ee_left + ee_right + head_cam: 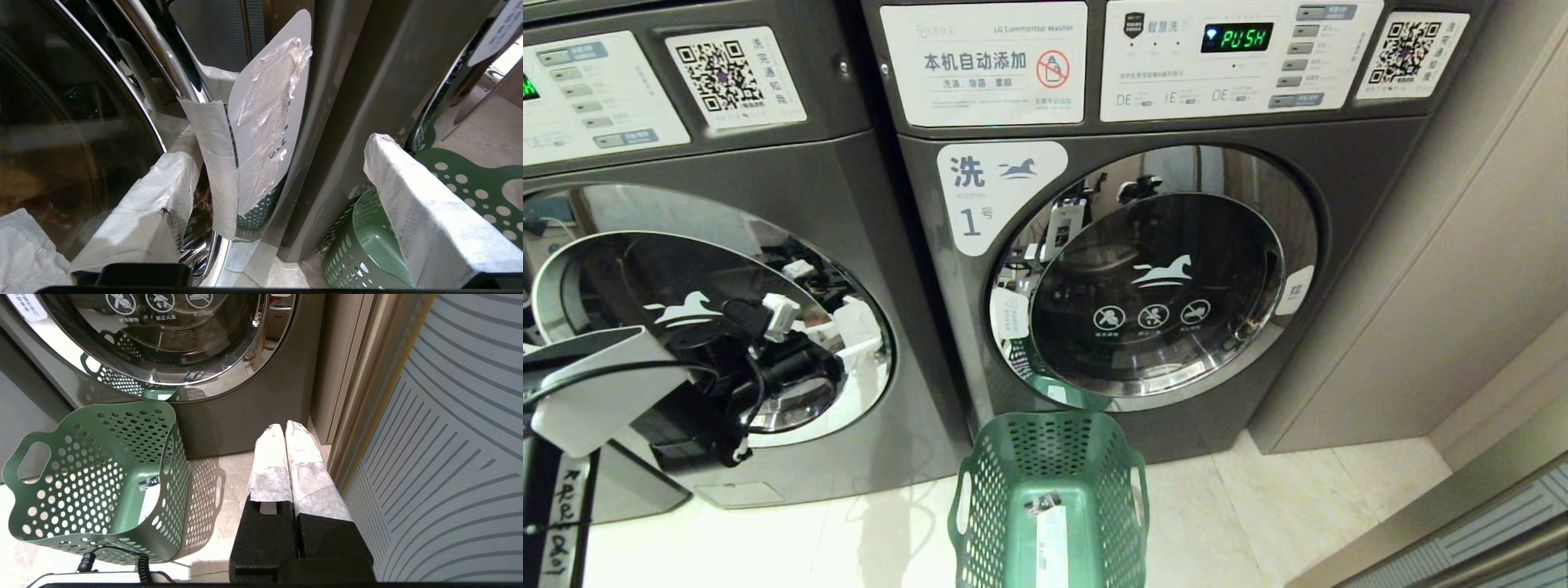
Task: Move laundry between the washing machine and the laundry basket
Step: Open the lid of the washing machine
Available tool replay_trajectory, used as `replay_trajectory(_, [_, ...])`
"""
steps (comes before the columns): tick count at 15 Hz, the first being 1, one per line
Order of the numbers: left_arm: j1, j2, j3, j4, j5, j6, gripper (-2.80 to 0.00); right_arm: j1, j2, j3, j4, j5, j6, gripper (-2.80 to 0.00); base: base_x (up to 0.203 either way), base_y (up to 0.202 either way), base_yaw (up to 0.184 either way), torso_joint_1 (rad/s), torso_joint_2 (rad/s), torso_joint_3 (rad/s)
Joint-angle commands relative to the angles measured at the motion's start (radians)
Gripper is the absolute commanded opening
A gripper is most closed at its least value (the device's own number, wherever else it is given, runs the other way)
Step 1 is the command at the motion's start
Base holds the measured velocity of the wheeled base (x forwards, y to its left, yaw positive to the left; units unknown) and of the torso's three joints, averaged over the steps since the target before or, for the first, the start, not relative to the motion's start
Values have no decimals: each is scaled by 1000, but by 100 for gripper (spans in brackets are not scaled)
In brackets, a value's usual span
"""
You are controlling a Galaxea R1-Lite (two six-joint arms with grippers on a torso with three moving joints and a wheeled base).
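Laundry basket point(1052, 482), green plastic pierced with round holes and carrying a white tag, stands on the pale tiled floor point(1241, 523) just in front of a dark grey washer point(1168, 269) whose label reads "洗", a horse logo and "1号". No clothes show inside the basket. That washer's round chrome-rimmed door is shut; its glass bears a white horse logo and three round prohibition signs. Above it a panel reads "LG Commercial Washer" and "本机自动添加", a green display shows "PUSH", and a QR code sticker sits at the far end. To the left stands the washing machine point(768, 327), a like dark grey washer with its own QR sticker and horse logo on the door glass. The left claw point(282, 183) is up against this door's chrome rim, its white-wrapped fingers point(416, 212) spread wide on either side of a taped white tag point(265, 122) at the door's edge, gripping nothing. The right claw point(286, 433) hangs low beside a striped wall panel point(449, 437), near the basket, fingers pressed together and empty.
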Motion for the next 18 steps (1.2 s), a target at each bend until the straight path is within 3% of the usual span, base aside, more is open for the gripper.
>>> replay_trajectory(1, [9, 20, -17, -9, -20, 1, 0, 0, 0, 0, 0, 0, 0, -280, 0, 0, 0, 0, 0, 0])
replay_trajectory(11, [21, 26, -7, -11, -15, 20, 0, 0, 2, 0, 0, 0, 0, -280, 0, 0, 0, 0, 0, 0])
replay_trajectory(15, [65, 34, -7, -12, -23, 8, 0, 0, 0, 0, 0, 0, 0, -280, 0, 0, 0, 0, 0, 0])
replay_trajectory(18, [88, 58, -38, -12, -114, 2, 0, 0, 2, 0, 0, 0, 0, -280, 0, 0, 0, 0, 0, 0])
